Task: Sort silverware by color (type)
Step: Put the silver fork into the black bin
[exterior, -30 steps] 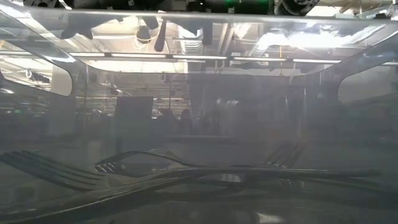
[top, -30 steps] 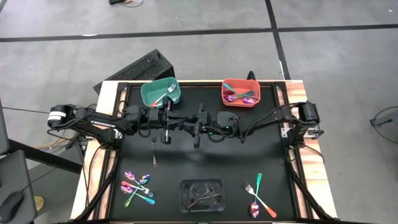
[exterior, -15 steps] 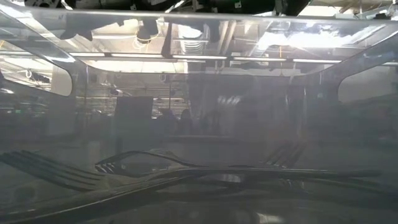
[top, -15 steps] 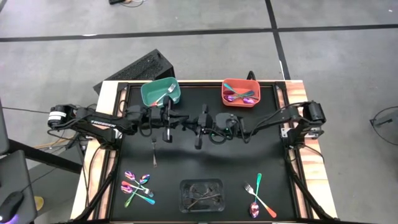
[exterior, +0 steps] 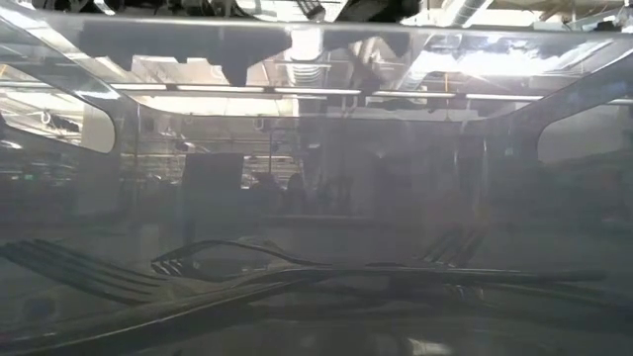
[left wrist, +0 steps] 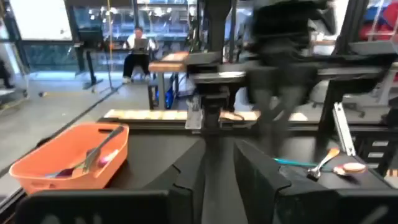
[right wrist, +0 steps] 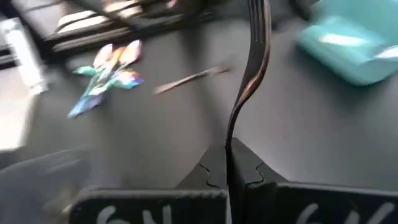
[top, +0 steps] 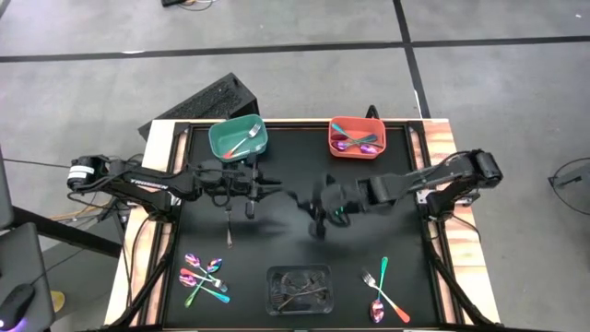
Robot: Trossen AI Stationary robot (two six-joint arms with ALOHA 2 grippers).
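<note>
Dark fork [right wrist: 252, 68] stands clamped in the closed right end effector [right wrist: 227, 163] above the worktop [top: 295, 244], ready for sorting, while the left end effector [top: 249, 192], just beside the green bin [top: 239, 137], hangs part-open, holding nothing.

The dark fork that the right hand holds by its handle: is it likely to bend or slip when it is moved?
Probably stiff: the fork stands upright from the right hand without drooping. It looks thin and smooth, so it may pivot in the pinch. It is likely light for its length.
</note>
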